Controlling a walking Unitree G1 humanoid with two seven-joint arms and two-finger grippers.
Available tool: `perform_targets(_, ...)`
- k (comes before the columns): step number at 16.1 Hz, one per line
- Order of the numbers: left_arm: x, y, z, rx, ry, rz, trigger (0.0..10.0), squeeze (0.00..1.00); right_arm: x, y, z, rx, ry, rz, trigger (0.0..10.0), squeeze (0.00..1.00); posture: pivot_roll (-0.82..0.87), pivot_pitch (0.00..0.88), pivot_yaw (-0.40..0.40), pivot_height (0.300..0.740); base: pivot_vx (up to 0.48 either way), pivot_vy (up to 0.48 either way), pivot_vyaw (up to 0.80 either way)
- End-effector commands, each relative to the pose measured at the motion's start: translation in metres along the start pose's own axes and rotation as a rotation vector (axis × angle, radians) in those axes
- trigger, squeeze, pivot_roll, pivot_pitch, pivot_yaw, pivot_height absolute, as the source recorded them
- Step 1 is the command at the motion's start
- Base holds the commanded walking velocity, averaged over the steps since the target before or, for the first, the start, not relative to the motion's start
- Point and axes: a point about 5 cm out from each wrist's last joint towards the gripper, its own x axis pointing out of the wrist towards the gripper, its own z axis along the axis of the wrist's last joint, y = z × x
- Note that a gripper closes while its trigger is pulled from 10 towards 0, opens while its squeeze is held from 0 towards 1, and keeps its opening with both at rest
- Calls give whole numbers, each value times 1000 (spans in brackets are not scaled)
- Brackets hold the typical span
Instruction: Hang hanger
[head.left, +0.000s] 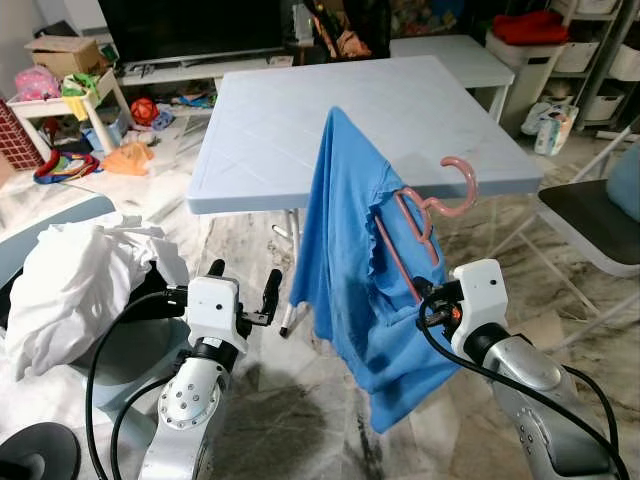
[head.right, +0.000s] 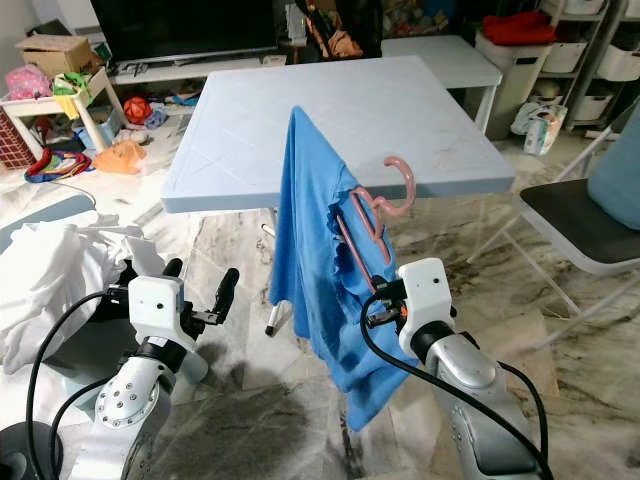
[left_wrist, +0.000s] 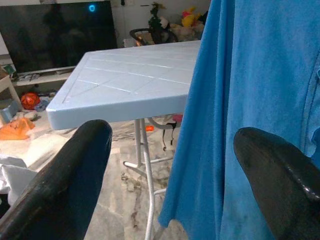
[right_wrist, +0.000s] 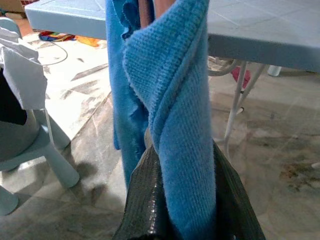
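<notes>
A pink hanger (head.left: 418, 218) with its hook (head.left: 463, 187) free carries a blue shirt (head.left: 345, 270), held up in front of the light blue table (head.left: 300, 130). My right gripper (head.left: 427, 300) is shut on the hanger's lower end through the shirt. In the right wrist view its fingers (right_wrist: 142, 205) pinch a fold of the blue cloth (right_wrist: 180, 125). The shirt drapes down below the gripper. My left gripper (head.left: 243, 278) stands open and empty at about the same height, left of the shirt and a little apart from it. The left wrist view has the shirt (left_wrist: 260, 75) close past its fingertips (left_wrist: 92, 145).
A pile of white clothes (head.left: 70, 280) lies on a grey-blue chair at the left. A dark folding chair (head.left: 590, 215) stands to the right of the table. Toys and a TV stand (head.left: 190, 65) are at the back, over a marble floor (head.left: 290, 400).
</notes>
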Motion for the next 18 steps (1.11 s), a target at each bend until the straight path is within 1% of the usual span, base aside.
perform_targets(1, -1, 4, 3, 12, -4, 16, 10000, 0, 4, 2, 10, -15, -53, 15, 10000, 0, -130, 0, 38, 740, 360, 0, 0)
perform_targets(4, -1, 1, 3, 8, -3, 7, 10000, 0, 5, -1, 12, -20, -65, 11, 10000, 0, -133, 0, 40, 740, 385, 0, 0)
perform_targets(8, 1, -2, 2, 6, 3, -5, 10000, 0, 3, 2, 11, -36, -70, 25, 10000, 0, -137, 0, 41, 740, 387, 0, 0)
perform_targets(15, 1, -3, 1, 6, 8, -4, 10000, 0, 3, -1, 12, -55, -78, 29, 10000, 0, -139, 0, 36, 740, 367, 0, 0)
perform_targets(17, 1, -4, -1, 2, 17, 0, 10000, 0, 3, -1, 14, -53, -90, 27, 10000, 0, -140, 0, 36, 740, 150, 0, 0)
perform_targets(18, 1, -2, -2, 26, 29, 24, 10000, 0, 3, -2, 14, -49, -99, 21, 10000, 0, -136, 0, 35, 740, 0, 0, 0)
